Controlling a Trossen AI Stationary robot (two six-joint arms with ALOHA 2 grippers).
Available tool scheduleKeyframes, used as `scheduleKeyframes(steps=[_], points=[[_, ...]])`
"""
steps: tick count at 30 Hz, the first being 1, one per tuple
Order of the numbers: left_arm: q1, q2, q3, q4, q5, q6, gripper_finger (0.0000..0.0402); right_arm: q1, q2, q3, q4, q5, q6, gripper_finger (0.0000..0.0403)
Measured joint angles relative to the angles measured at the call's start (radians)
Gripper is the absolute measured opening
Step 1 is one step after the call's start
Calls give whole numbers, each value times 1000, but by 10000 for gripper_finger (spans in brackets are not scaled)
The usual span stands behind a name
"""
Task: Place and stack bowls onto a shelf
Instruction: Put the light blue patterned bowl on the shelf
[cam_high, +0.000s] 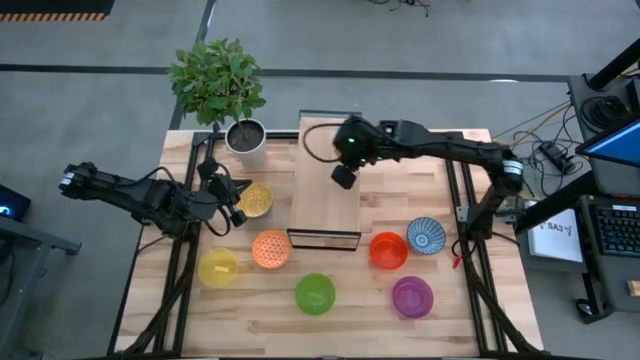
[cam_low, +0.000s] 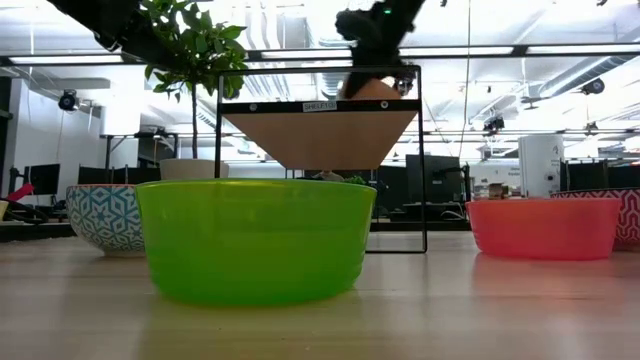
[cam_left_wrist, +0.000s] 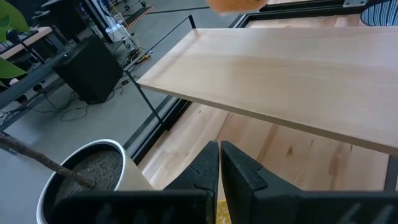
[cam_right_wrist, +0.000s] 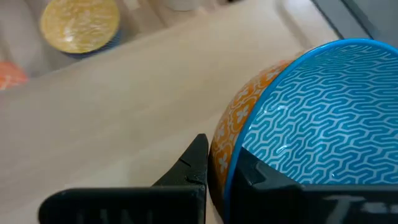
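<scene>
Item one: my right gripper (cam_right_wrist: 214, 171), clamped tight on the rim of a round bowl (cam_right_wrist: 311, 118) with a blue wave-patterned inside and an orange flowered outside, holds it over the long pale-wood shelf with its dark frame edge (cam_high: 325, 195), which lies directly beneath my fingers. Item two: my left gripper (cam_left_wrist: 219, 171), fingers pressed together and holding nothing, waits beside the white plant pot (cam_left_wrist: 87, 180). Off my right gripper and below the shelf sit the yellow-gold bowl (cam_high: 255, 199), orange bowl (cam_high: 271, 248), red bowl (cam_high: 388, 250), and blue-white patterned bowl (cam_high: 426, 235).
</scene>
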Motion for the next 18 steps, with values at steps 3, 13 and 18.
scheduleKeyframes(steps=[3, 13, 18], points=[[0, 0, -2, -1, 2, 0, 0, 0, 77, 82, -27, -12, -49, 13], [0, 0, -8, -6, 2, 0, 0, -12, 275, 337, -155, 5, -144, 13], [0, 0, -8, -6, 2, 0, 0, -23, 334, 390, -159, 45, -178, 14]])
